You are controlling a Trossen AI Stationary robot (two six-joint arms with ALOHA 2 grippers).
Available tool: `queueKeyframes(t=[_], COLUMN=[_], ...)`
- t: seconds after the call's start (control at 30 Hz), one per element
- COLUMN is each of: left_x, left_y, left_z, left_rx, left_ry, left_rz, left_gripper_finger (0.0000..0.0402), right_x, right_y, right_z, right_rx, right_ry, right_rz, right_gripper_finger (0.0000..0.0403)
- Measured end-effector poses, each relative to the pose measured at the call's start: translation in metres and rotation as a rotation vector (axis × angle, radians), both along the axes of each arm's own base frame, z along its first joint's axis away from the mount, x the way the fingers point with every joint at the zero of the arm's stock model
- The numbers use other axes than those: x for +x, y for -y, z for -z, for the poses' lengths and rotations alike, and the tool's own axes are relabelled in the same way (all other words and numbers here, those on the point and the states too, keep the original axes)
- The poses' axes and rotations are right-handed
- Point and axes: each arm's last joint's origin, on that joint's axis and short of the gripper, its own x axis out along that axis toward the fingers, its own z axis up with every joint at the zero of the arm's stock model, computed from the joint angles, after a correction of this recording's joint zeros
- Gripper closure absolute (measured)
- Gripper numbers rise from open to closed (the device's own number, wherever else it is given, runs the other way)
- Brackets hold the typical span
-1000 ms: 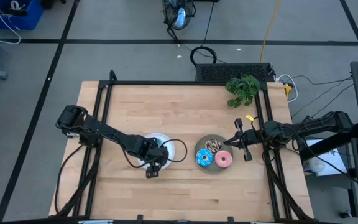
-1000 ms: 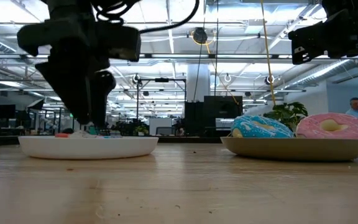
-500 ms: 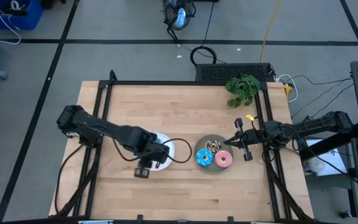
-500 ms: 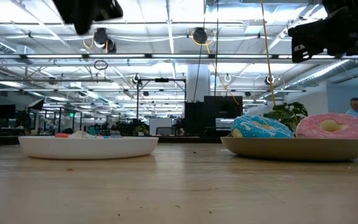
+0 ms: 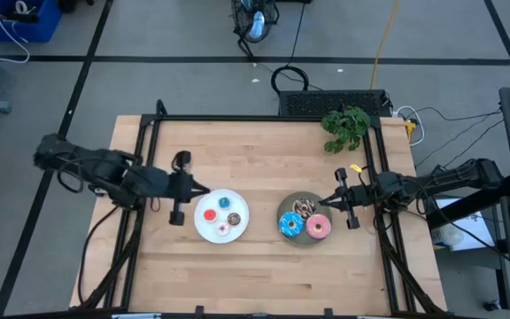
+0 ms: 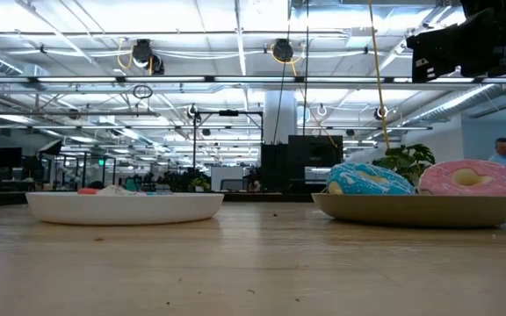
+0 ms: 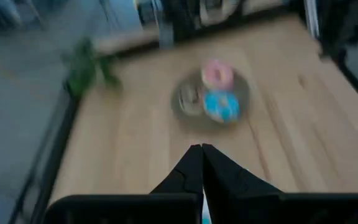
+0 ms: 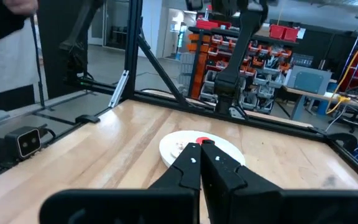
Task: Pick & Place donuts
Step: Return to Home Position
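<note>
Pale wood forms the bench (image 5: 264, 159), which carries two plates. The landmark for this report is the white round plate (image 5: 204, 199).

**Contents**
- Four small toy rings lie on the white round plate, each apart from the others: a red mini donut (image 5: 209, 214), a brown mini donut (image 5: 223, 203), a blue mini donut (image 5: 235, 219) and a pale pink-white mini donut (image 5: 223, 230).
- A grey round plate (image 5: 305, 245) stands just beside the white plate, on its right-arm side. It holds the blue-iced donut (image 5: 290, 226), the pink-iced donut (image 5: 318, 228) and the brown donut with white drizzle (image 5: 304, 207), packed close together.
- No donut lies on bare bench.

**Tools**
- The left tool (image 5: 195, 188) is just beside the white plate, on its left-arm side. Its fingers are pressed together with nothing between them. It does not appear in the low view, so it is judged to be well raised.
- The right tool (image 5: 323, 204) is beyond the grey plate from the white plate, hanging over that plate's outer edge. Its fingers are likewise pressed together and empty.

**Assessment:** placing appears complete, and only the parking of the arms is outstanding.

**Hazards**
- If the left arm dips as it draws away, it could clip the white plate's rim. The plate looks light, so a knock would slide it and roll the mini donuts off.
- If the right tool loses height as it draws away, it could strike the pink-iced donut or tip the grey plate.
</note>
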Motion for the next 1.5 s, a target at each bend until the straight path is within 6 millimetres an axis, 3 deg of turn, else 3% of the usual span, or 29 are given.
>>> queueKeyframes(t=[0.07,0.17,0.3,0.4,0.47,0.57,0.8,1.03,1.2,1.5], left_x=[-0.005,-0.022,-0.055,-0.074,-0.078,-0.084,-0.094,-0.1,-0.106,-0.114], left_y=[-0.008,-0.026,-0.04,-0.043,-0.046,-0.048,-0.053,-0.054,-0.054,-0.053], left_z=[0.023,0.057,0.074,0.085,0.099,0.127,0.165,0.177,0.175,0.182], left_rx=[0.019,0.055,-0.007,-0.085,-0.096,-0.075,-0.079,-0.048,-0.047,-0.069], left_ry=[0.124,0.194,0.309,0.512,0.603,0.598,0.67,0.605,0.628,0.56], left_rz=[-0.005,-0.144,-0.198,-0.155,-0.133,-0.105,-0.15,-0.142,-0.114,-0.07], left_gripper_finger=[0.0393,0.0398,0.0397,0.0398,0.0397,0.0399,0.0399,0.0399,0.0399,0.0397], right_x=[0.0,0.0,0.0,0.0,0.0,0.0,-0.006,-0.017,-0.028,-0.037], right_y=[0.0,0.0,0.0,0.0,0.0,0.0,0.001,0.003,0.004,0.008], right_z=[0.0,0.0,0.0,0.0,-0.001,0.0,-0.005,-0.008,-0.013,0.002], right_rx=[0.002,0.003,0.005,-0.003,-0.02,-0.034,-0.023,-0.012,0.029,0.042], right_ry=[-0.001,-0.001,-0.002,0.002,0.012,0.012,0.046,0.064,0.118,0.14], right_rz=[0.0,0.0,-0.001,0.0,0.003,0.006,0.005,-0.034,-0.038,0.042], right_gripper_finger=[0.0403,0.0403,0.0403,0.0403,0.0403,0.0403,0.0403,0.0403,0.0403,0.0403])
